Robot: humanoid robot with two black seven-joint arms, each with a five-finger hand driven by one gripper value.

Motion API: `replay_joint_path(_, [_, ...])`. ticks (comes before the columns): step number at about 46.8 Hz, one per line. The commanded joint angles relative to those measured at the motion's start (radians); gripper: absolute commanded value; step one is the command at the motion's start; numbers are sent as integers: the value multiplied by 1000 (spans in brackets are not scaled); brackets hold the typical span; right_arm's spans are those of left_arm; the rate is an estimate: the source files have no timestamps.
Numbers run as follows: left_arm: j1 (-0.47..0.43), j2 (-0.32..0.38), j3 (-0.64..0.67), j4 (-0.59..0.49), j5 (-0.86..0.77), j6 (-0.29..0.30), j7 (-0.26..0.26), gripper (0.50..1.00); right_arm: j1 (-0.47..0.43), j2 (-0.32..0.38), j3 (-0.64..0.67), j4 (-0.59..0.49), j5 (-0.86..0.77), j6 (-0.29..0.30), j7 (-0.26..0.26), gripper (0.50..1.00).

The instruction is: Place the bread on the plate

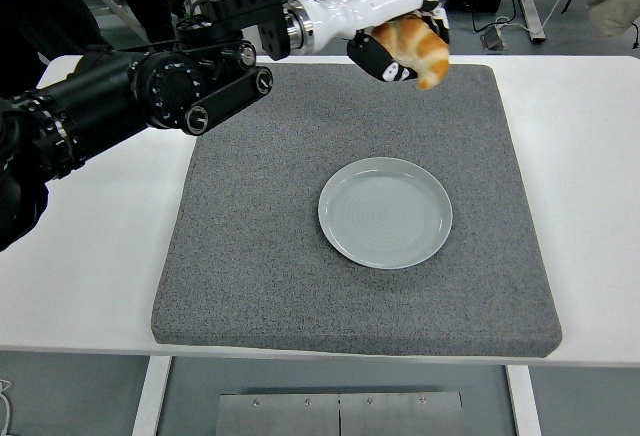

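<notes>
**Bread in the air, plate not yet under it**

I have the left hand (pixel 395 31) wrapped around the bread (pixel 418 44) — a golden, croissant-like piece — and it hangs above the far edge of the grey mat (pixel 260 256), clear of the surface. The plate (pixel 385 212) sits bare near the mat's middle, nearer to me than the bread. So I judge this to be the carry step: picked up, not yet delivered. Next I would bring the hand toward me until the bread is over the plate's centre, lower it, and only then let the fingers loosen.

The black fingers show around the bread, and it is carried clear of the mat, but I cannot tell how firm the hold is. The right arm is out of view — nothing shows at that edge.
</notes>
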Motion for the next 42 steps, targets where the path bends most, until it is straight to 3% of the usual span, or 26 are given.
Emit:
replay_joint_path(1, [-7,-2,-1,-1,3,2,-7,500,1,0,0,0,0,0,0,1000])
replay_joint_path(6, [6,-2,21,-6,12,29,-27,500,1,0,0,0,0,0,0,1000])
replay_joint_path(13, [50,-2,114,-8,9,112,-129,500,1,0,0,0,0,0,0,1000])
replay_joint_path(16, [84,-2,130,-8,8,128,-149,500,1,0,0,0,0,0,0,1000])
replay_joint_path(42, [271,-2,131,-9,-5,123,-155,500,1,0,0,0,0,0,0,1000])
